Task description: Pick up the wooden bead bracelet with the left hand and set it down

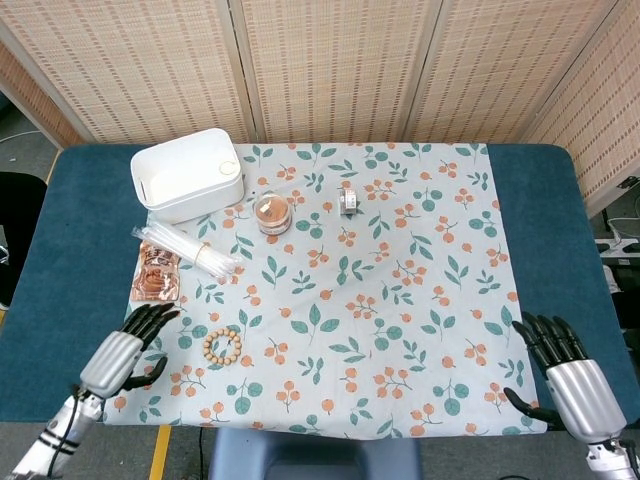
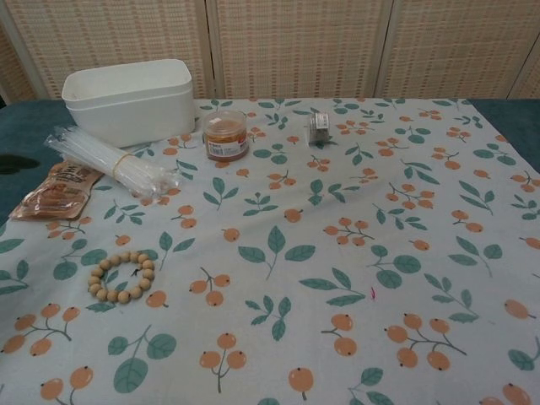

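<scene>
The wooden bead bracelet (image 1: 222,345) lies flat on the floral cloth near the front left, a small ring of pale beads (image 2: 123,276). My left hand (image 1: 125,347) hovers to its left with fingers spread, holding nothing and apart from the bracelet; the chest view shows only its fingertips at the left edge. My right hand (image 1: 560,368) stays at the front right corner of the table with its fingers apart and nothing in them.
A white tub (image 1: 187,173) stands at the back left. In front of it lie a bundle of clear straws (image 1: 185,249) and a brown snack packet (image 1: 156,272). An orange-lidded jar (image 1: 272,213) and a small tin (image 1: 347,200) sit mid-table on the floral cloth (image 1: 400,300).
</scene>
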You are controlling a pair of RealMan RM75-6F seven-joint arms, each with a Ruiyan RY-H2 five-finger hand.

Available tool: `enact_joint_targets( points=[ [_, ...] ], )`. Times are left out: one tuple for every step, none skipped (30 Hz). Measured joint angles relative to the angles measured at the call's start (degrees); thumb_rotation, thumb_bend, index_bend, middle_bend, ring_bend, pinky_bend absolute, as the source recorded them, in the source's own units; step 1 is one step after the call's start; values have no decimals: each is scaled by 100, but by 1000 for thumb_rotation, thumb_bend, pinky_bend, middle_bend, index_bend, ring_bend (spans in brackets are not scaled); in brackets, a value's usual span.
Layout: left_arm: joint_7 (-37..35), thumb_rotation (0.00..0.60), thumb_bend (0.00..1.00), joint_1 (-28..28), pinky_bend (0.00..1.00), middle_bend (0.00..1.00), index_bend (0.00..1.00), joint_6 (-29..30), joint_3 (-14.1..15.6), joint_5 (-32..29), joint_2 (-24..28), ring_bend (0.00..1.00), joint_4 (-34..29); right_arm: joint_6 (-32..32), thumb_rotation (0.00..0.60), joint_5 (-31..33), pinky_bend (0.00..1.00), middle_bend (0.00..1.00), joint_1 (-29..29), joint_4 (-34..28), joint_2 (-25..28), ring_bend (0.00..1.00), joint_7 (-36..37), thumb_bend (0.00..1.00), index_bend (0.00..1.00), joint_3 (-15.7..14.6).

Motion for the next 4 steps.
enact_joint_targets(
  points=[
    [218, 600, 506, 201, 6, 0, 0, -5, -72, -16, -13, 0, -69, -6, 433, 17, 0, 0, -3, -3, -21, 0, -60, 201, 0, 11],
    [380, 600, 508, 318, 8, 0, 0, -8, -123, -22, -23, 0, -131, -21, 432, 32, 0, 0, -5, -9, -51, 0, -125, 201, 0, 21],
    [532, 600, 509, 423, 9, 0, 0, -14, -175, -37, -38, 0, -198, -40, 433, 40, 0, 0, -5, -16, -69, 0, -151, 201, 0, 24],
    [713, 600, 508, 548, 9, 0, 0, -35, -244, -72, -72, 0, -280, -52, 433, 46, 0, 0, -4, -23, -75, 0, -160, 201, 0, 26]
  ],
)
